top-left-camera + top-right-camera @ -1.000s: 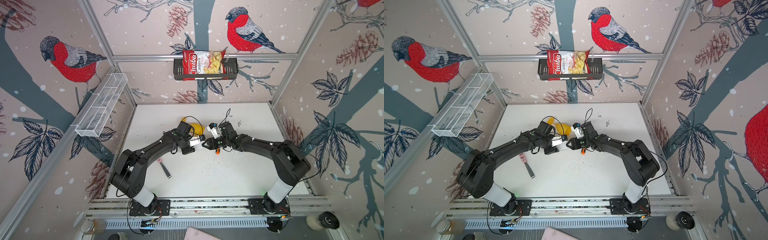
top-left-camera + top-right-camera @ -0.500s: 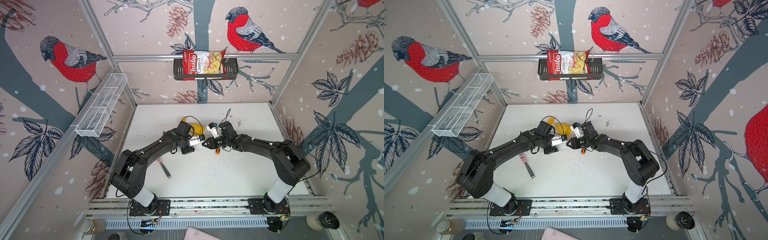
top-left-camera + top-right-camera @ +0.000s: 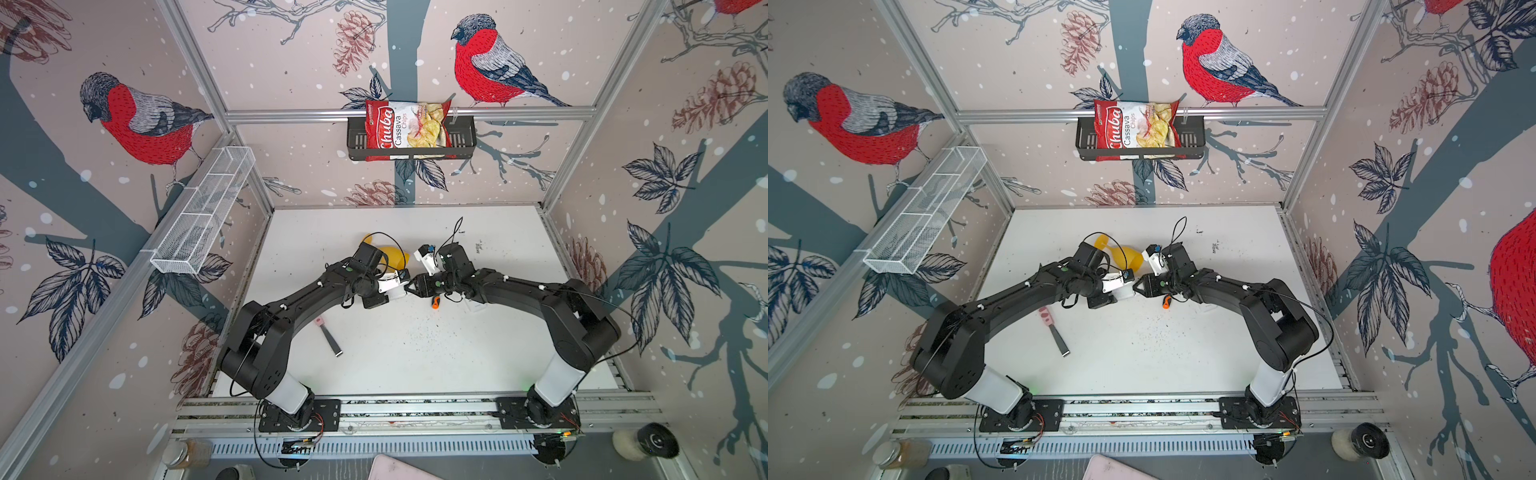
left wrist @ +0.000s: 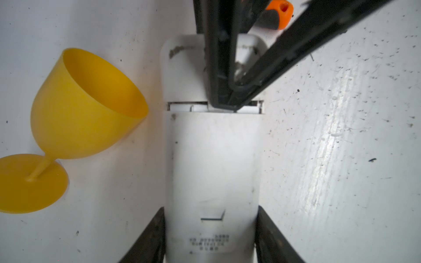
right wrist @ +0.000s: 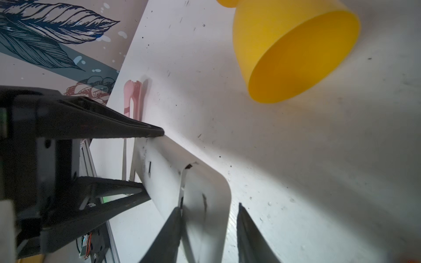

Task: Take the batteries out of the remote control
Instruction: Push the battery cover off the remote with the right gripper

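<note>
Left gripper [image 4: 209, 208] clamps the white remote control [image 4: 211, 159] at mid-tabletop, right gripper [image 5: 208, 207] sits narrow astride its end at the cover seam, grip unclear, and the batteries are hidden in every view.

right gripper [image 5: 209, 208]: jaws closer together than a second ago
closing around: rounded end of the white plastic remote control [image 4: 213, 159]

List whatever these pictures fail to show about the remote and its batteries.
Batteries: unseen in every view; the white back of the remote covers them.
Label: blurred in the left wrist view.
Screwdriver: only its orange handle end shows in the left wrist view, behind the right gripper.
Right gripper's hold: both wrist views leave unclear whether it clamps the remote's end.
</note>
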Controlling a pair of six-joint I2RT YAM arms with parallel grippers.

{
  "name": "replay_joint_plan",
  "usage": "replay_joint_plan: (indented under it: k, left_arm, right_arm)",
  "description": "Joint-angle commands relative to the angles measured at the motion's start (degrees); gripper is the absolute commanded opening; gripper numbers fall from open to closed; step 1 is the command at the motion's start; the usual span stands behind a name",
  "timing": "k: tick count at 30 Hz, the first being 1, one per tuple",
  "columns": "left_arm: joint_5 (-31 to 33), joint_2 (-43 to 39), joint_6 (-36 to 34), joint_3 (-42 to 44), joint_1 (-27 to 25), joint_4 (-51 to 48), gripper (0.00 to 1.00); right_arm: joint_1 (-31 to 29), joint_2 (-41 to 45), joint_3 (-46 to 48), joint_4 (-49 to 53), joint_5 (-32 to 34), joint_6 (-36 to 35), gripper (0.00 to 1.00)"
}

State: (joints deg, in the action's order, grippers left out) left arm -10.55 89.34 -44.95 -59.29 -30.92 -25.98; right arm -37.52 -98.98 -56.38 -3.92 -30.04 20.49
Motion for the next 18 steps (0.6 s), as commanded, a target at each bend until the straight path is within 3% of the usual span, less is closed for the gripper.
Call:
replay_joint_plan:
  k: [1, 10, 18]
  left_arm:
    - [-2.20, -0.31, 0.01, -0.01, -0.02, 0.96, 0.52]
    - [-2.07, 0.66, 0.12, -0.39, 0.00, 0.76, 0.52]
    - [-1.85, 1.19, 0.25, -0.44, -0.02, 0.75, 0.51]
  right_arm:
    - [0.00, 0.09, 0.13, 0.84, 2.66, -1.23, 0.40]
    - [0.14, 1.85, 0.83, 0.90, 4.70, -1.29, 0.39]
    - [0.23, 2.56, 1.01, 1.11, 5.43, -1.29, 0.28]
